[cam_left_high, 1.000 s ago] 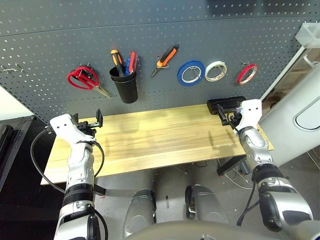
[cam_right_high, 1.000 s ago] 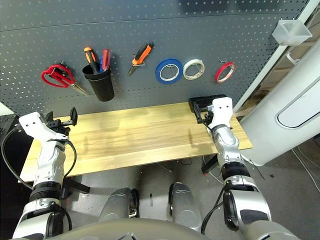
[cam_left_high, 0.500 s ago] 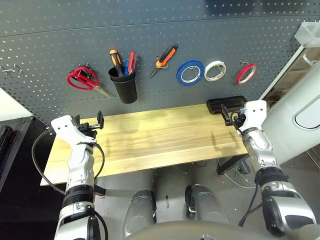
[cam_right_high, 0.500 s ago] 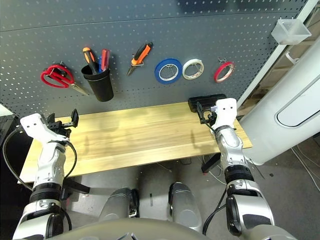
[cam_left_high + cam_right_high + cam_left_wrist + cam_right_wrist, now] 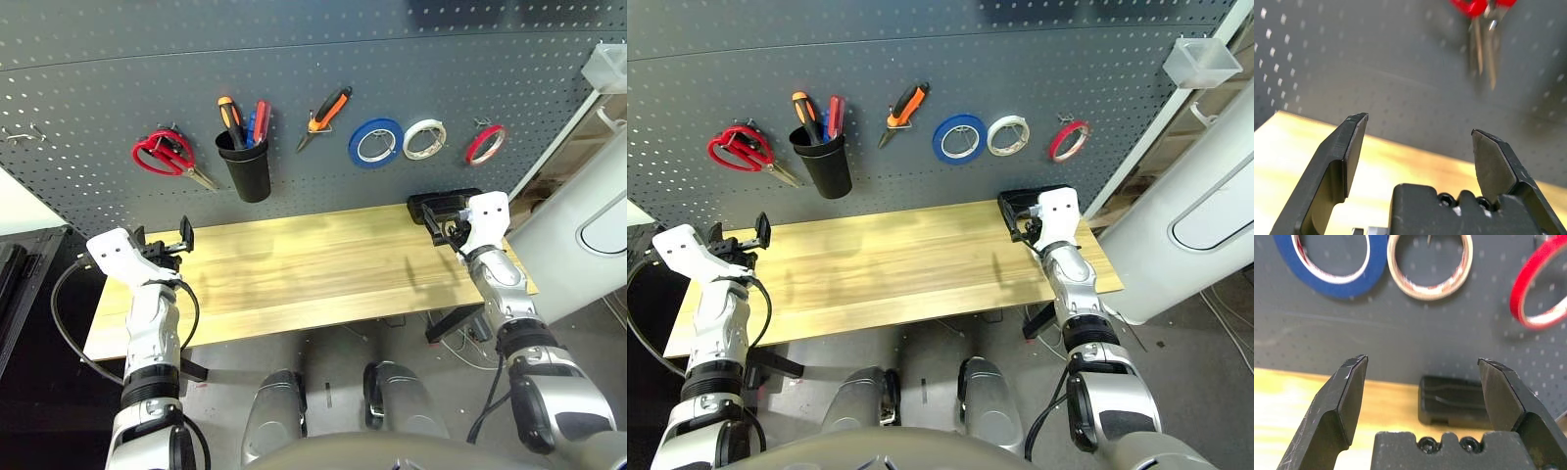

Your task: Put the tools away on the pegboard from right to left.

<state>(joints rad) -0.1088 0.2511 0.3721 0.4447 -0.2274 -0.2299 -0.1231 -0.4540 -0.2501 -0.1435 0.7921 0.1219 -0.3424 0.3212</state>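
Note:
All the tools hang on the dark grey pegboard (image 5: 294, 59). From right to left they are the thin red tape ring (image 5: 484, 144), the orange-and-black pliers (image 5: 325, 116), the red-handled screwdriver (image 5: 260, 119) standing in the black cup (image 5: 245, 168), and the red-handled scissors (image 5: 164, 155). My left gripper (image 5: 165, 242) hovers open and empty over the table's left end, below the scissors (image 5: 1481, 29). My right gripper (image 5: 443, 223) is open and empty at the table's back right, pointing at the board under the red ring (image 5: 1540, 293).
A blue tape roll (image 5: 374, 143) and a white one (image 5: 423, 139) hang between the pliers and the red ring. A black box (image 5: 443, 204) lies on the wooden table (image 5: 313, 269) just ahead of my right gripper. A white cabinet (image 5: 588, 225) stands to the right.
My left gripper has drawn back a little toward the table's left edge. My right gripper swayed right and came back. Both stay open, and the tools have not moved.

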